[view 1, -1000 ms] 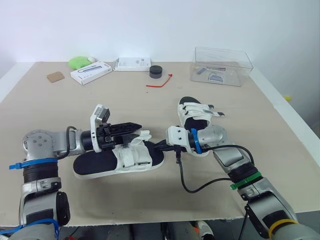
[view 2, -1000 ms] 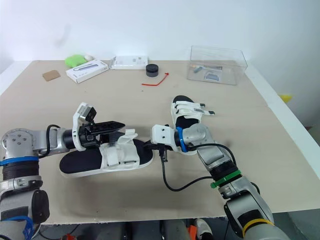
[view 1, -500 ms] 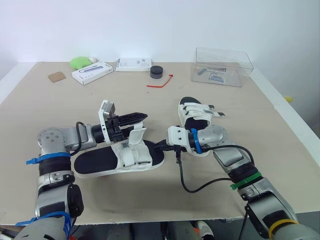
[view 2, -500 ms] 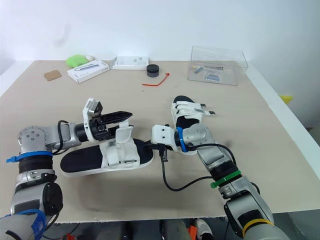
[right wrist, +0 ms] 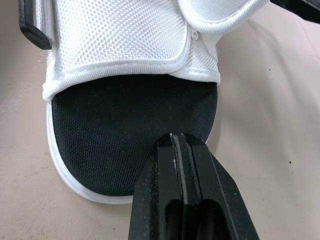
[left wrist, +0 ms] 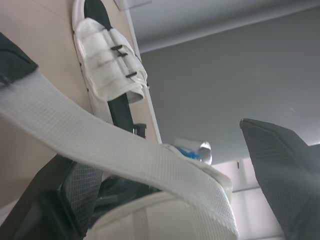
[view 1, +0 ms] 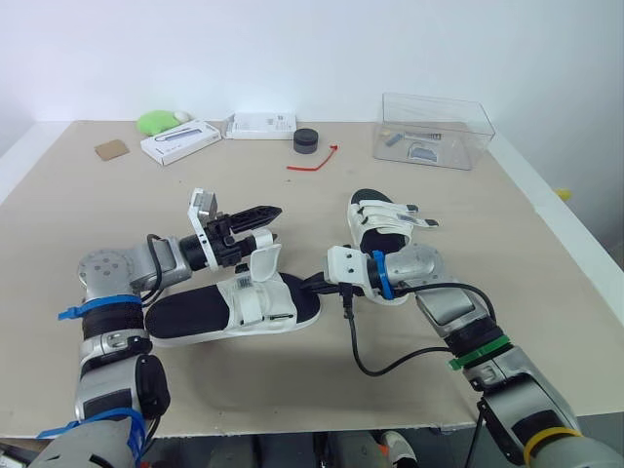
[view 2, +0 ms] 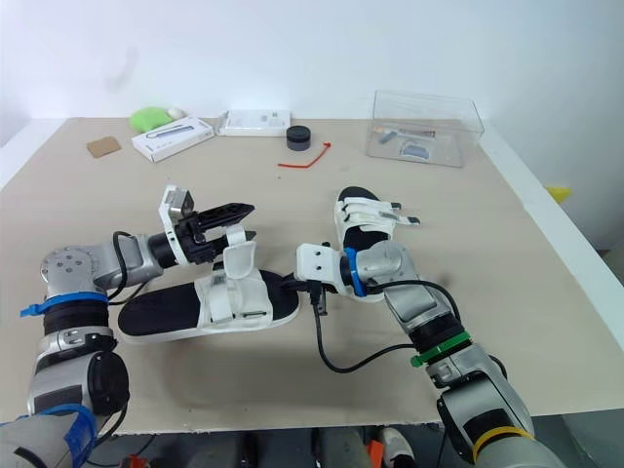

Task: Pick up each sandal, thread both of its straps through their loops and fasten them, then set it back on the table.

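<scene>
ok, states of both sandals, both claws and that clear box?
near sandal, flat on the table, sole down.
lifted strap, unfastened, standing up inside the left claw.
far sandal, flat on the table, straps laid across its upper.
left claw, open around the lifted strap.
right claw, shut, tip on the near sandal's toe.
clear box, upright; lid unclear.

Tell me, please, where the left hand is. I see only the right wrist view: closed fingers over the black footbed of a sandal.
Observer: The left hand is at the near sandal, just over its raised white strap.
Operator: Is it closed on the strap?
Observer: No. Its fingers stand apart, and the strap runs between them.
Operator: Where is the other sandal?
Observer: The second sandal lies flat on the table, beyond the right hand.
</scene>
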